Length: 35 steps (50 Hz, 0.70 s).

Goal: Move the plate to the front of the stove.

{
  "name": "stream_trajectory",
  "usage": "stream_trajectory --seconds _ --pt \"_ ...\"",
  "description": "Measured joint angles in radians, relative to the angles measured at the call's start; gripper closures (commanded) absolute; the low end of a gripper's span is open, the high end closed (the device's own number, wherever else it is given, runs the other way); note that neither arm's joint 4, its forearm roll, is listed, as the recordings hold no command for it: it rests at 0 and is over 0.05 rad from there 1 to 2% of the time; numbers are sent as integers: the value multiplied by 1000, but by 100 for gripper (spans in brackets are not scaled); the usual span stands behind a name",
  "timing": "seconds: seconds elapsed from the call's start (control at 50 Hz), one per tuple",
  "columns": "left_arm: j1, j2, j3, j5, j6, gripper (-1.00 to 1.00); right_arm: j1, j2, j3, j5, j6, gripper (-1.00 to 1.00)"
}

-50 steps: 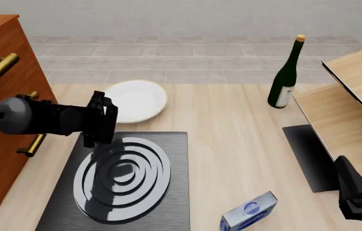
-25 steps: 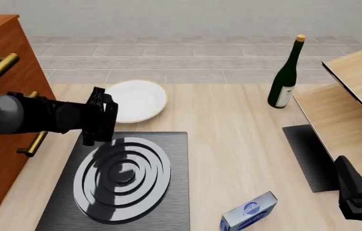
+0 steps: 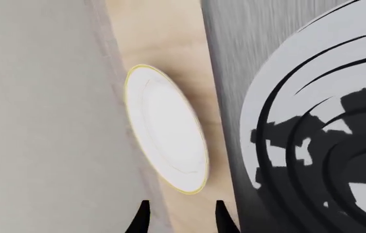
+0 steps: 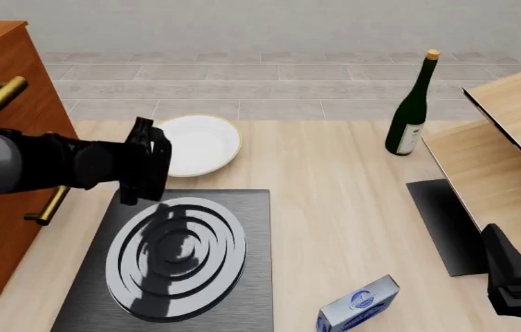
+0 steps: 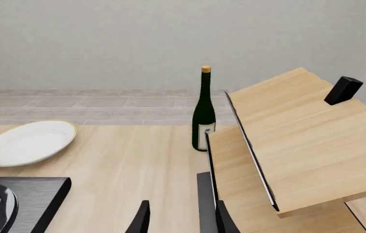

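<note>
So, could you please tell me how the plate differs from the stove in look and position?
The plate is round and white with a thin yellow rim; the stove is a dark square slab with silver rings. The plate lies farther from the arms, beyond the stove's far edge, clearly smaller than the slab. Both lie flat on the table.

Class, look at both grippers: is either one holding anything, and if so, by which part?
Nothing is held. The left gripper is open, short of the plate. The right gripper is open too, with only the table showing between its fingertips.

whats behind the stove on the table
The plate lies flat on the table just past the stove's far edge, not touching it. The left gripper covers the plate's left edge.
</note>
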Motion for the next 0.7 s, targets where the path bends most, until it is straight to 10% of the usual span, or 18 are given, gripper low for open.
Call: stream_trajectory --seconds 0.7 --pt "-89 -75 10 -68 -8 -100 0 0 0 0 0 -100"
